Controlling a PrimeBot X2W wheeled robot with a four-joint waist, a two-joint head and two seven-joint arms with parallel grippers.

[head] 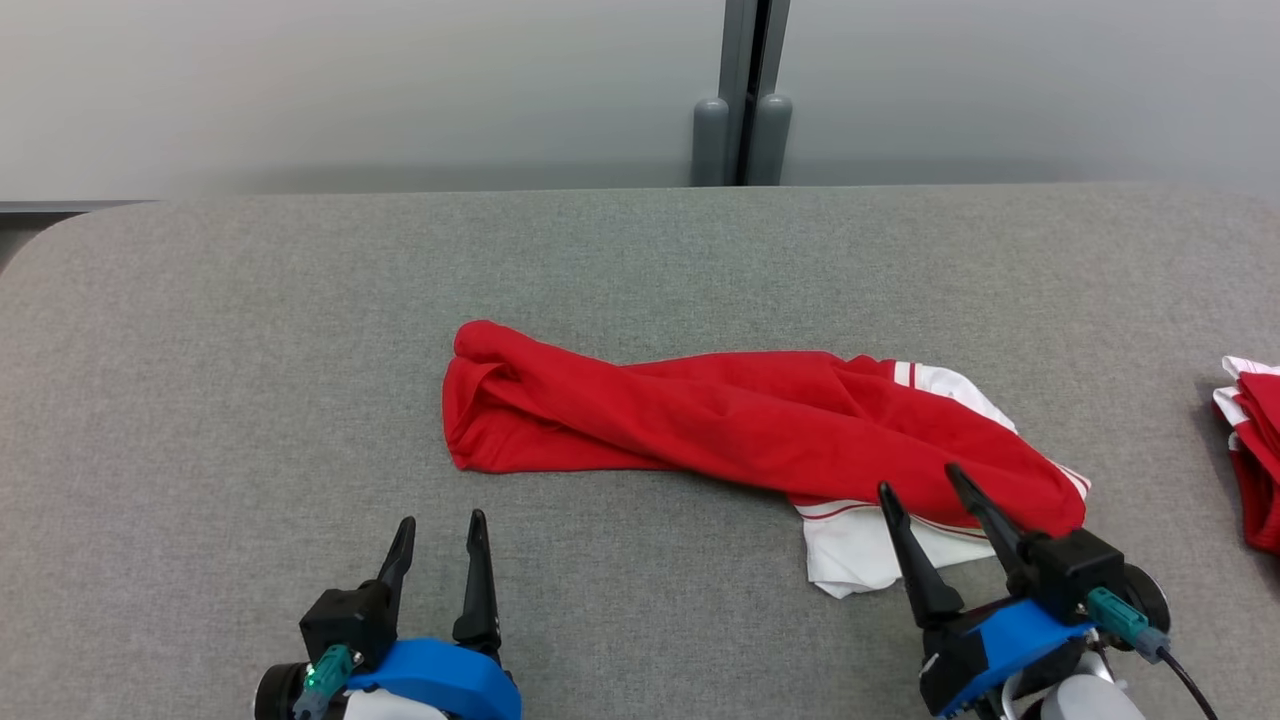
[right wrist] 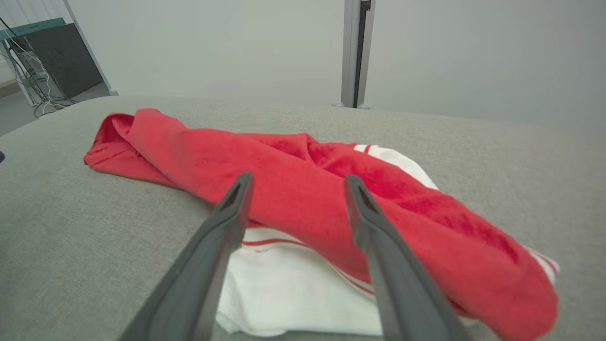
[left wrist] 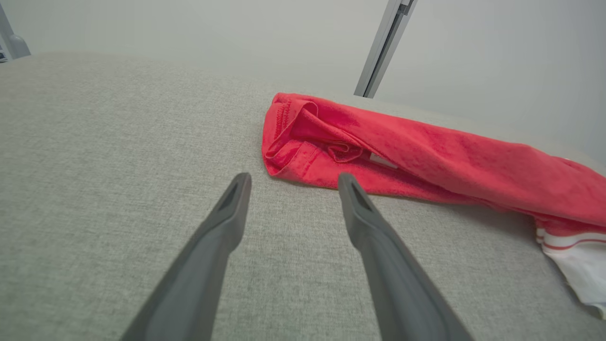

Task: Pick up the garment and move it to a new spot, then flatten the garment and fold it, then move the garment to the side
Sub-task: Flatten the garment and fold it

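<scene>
At the near left the left gripper hovers low over the bare grey tabletop, its two dark fingers moderately apart with nothing between them, aimed at the garment's left end but short of it.

The garment lies across the middle of the tabletop as a loose, twisted red roll, running from left of centre down towards the near right. Its left end is a folded-over mouth of hemmed cloth. It looks like thin, soft knit: light, limp, sure to sag and unroll once lifted, and not fragile. I would guess a pinch has to catch the hem or all the layers, or only the top layer will peel away.

At the right end a white striped panel spills out from under the red. The right gripper sits there, fingers parted to a middling width, straddling the near edge of the roll above the white cloth and not closed on it; whether the tips touch the fabric I cannot tell. Those two ends look like the sensible holds.

At the far right edge lies another red-and-white cloth, well apart.
</scene>
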